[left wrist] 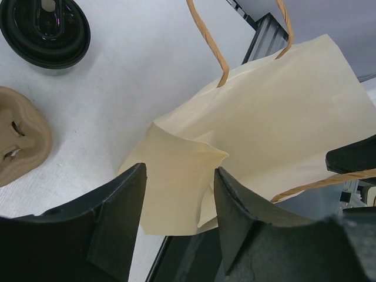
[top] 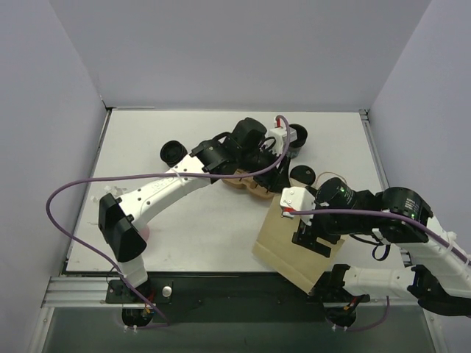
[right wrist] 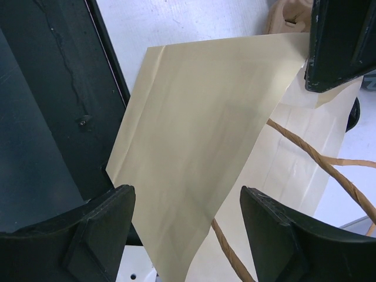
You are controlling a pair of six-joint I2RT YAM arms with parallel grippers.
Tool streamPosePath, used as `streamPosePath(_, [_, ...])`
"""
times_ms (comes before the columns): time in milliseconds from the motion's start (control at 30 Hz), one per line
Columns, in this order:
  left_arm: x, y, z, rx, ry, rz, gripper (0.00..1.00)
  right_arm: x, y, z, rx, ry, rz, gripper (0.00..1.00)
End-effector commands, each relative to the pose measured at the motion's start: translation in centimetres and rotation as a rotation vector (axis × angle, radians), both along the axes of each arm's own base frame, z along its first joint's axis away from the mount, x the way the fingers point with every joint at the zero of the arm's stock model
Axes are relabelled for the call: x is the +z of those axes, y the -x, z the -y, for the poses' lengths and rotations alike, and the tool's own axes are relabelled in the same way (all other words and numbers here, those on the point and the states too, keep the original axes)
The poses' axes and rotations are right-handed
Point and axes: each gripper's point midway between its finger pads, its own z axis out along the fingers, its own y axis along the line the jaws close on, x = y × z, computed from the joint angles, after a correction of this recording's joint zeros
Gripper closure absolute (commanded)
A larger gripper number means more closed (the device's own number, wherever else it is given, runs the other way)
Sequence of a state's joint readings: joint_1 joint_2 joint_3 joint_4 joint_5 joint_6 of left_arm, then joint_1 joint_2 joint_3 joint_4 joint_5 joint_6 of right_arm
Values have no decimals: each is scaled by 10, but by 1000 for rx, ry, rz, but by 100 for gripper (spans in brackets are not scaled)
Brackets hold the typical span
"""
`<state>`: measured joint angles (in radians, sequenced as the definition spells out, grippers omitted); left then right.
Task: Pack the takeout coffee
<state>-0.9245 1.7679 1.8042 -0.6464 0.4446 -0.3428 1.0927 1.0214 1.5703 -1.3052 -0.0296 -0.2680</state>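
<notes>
Closest to my left wrist lens is the left gripper [left wrist: 179, 170]. Its two black fingers [left wrist: 117, 217] are spread, with nothing pinched. In the gap, lower down, shows a folded corner of the flat cream paper bag with twisted brown handles [left wrist: 276, 117]. Off the fingers' left side is the edge of the brown moulded-pulp cup carrier [left wrist: 20, 138]. Farther out on that side is a round black lid [left wrist: 44, 26] seen from above. I cannot tell here whether it is loose or sits on something.

Right wrist lens: the right gripper [right wrist: 185, 194] is likewise wide apart, hanging over the bag's upper sheet. I cannot judge whether it touches.

Overhead, the left arm reaches long from its base across mid-table, wrist bent down at the carrier. The right arm folds leftward from its base, forearm roughly along the near edge, wrist tipped down over the bag. The bag lies flat with its long axis diagonal. Its handles lie beyond the right gripper, toward the far right. Its closed end hangs off the near edge of the white table [top: 206, 235].

The small black disposable cup with a round black lid [top: 173, 153] stands behind the left gripper, just past that arm's white forearm link. It is well apart from both grippers, the carrier and the bag. As best I can judge it is upright, lid up, long axis vertical.
</notes>
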Motion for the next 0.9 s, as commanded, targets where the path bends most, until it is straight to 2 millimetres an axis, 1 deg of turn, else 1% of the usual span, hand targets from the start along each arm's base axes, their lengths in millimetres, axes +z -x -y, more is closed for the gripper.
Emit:
streamPosePath(0, [10, -4, 8, -28, 24, 61, 48, -12, 5, 31, -17, 157, -19, 27])
streamPosePath(33, [10, -4, 9, -37, 26, 67, 54, -13, 5, 31, -16, 159, -22, 27])
streamPosePath(67, [9, -2, 9, -46, 22, 62, 64, -15, 4, 31, -16, 168, -22, 27])
streamPosePath(100, [8, -1, 10, -50, 19, 57, 78, -15, 4, 33, -17, 170, -18, 27])
streamPosePath(167, [10, 0, 8, -56, 13, 55, 90, -15, 0, 38, -21, 198, 4, 26])
streamPosePath(200, [11, 1, 8, -60, 13, 53, 99, -14, 0, 43, -22, 223, 8, 25])
streamPosePath(300, [21, 7, 5, -76, 34, 52, 100, -9, -7, 54, -32, 284, 50, 24])
streamPosePath(333, [21, 11, 4, -87, 40, 42, 100, -7, -9, 55, -37, 284, 65, 24])
streamPosePath(367, [29, 14, 2, -91, 60, 52, 100, -7, -11, 56, -44, 289, 72, 24])
streamPosePath(400, [30, 15, 0, -89, 65, 43, 100, -8, -13, 59, -56, 317, 75, 24])
streamPosePath(433, [36, 17, -2, -88, 79, 49, 100, -10, -12, 60, -64, 332, 71, 24])
streamPosePath(500, [36, 19, -6, -80, 87, 39, 100, -17, -13, 62, -87, 360, 61, 24])
streamPosePath(533, [42, 19, -10, -74, 99, 46, 100, -17, -13, 63, -95, 363, 61, 24])
streamPosePath(600, [39, 17, -16, -54, 91, 44, 100, -17, -12, 64, -112, 353, 57, 24])
streamPosePath(633, [43, 15, -22, -41, 99, 50, 100, -17, -11, 65, -116, 350, 60, 24])
streamPosePath(700, [41, 12, -28, -18, 101, 38, 100, -21, -10, 67, -124, 356, 51, 23])
streamPosePath(767, [49, 6, -36, 1, 127, 47, 100, -27, -8, 70, -129, 375, 38, 23])
streamPosePath(800, [48, 5, -40, 7, 125, 40, 100, -29, -7, 71, -138, 378, 35, 23])
streamPosePath(833, [53, 6, -44, 10, 137, 49, 100, -30, -8, 72, -145, 385, 35, 23])
streamPosePath(867, [54, 2, -48, 19, 139, 51, 100, -31, -8, 72, -149, 388, 37, 23])
